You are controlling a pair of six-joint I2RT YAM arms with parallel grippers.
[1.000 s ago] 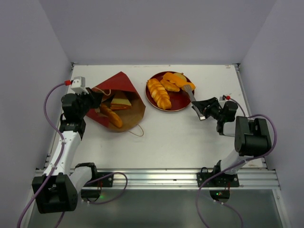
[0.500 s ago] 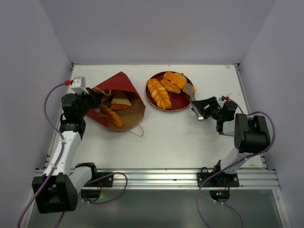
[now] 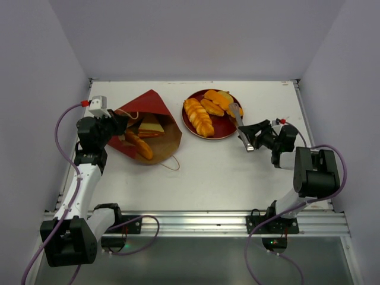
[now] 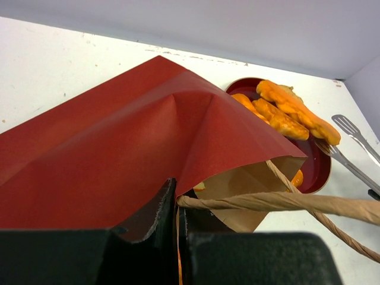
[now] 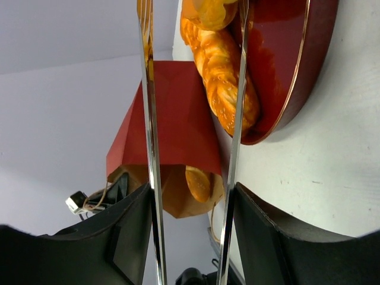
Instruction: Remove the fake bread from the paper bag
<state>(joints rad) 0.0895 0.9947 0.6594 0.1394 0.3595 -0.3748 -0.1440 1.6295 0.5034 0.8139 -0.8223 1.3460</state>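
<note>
The dark red paper bag (image 3: 151, 110) lies on its side at the left, its mouth toward the near right. In its mouth lie two pieces of the fake bread, a long bun (image 3: 139, 145) and a yellow sandwich wedge (image 3: 151, 125). My left gripper (image 3: 120, 123) (image 4: 176, 193) is shut on the bag's rim by its cord handle (image 4: 267, 202). A braided loaf (image 3: 198, 117) (image 5: 228, 71) and two rolls (image 3: 215, 102) lie on the round red plate (image 3: 224, 126). My right gripper (image 3: 252, 136) (image 5: 191, 193) holds metal tongs (image 3: 236, 111) (image 5: 148, 119). Their tips stand spread and empty over the plate's right side.
A loose cord handle (image 3: 172, 163) trails from the bag onto the white table (image 3: 208, 172). Walls close in the table at the back and on both sides. The arm bases and a metal rail (image 3: 196, 221) run along the near edge.
The tongs have spread and let a roll go onto the plate. My right gripper has barely moved. The left arm and bag have not moved.
</note>
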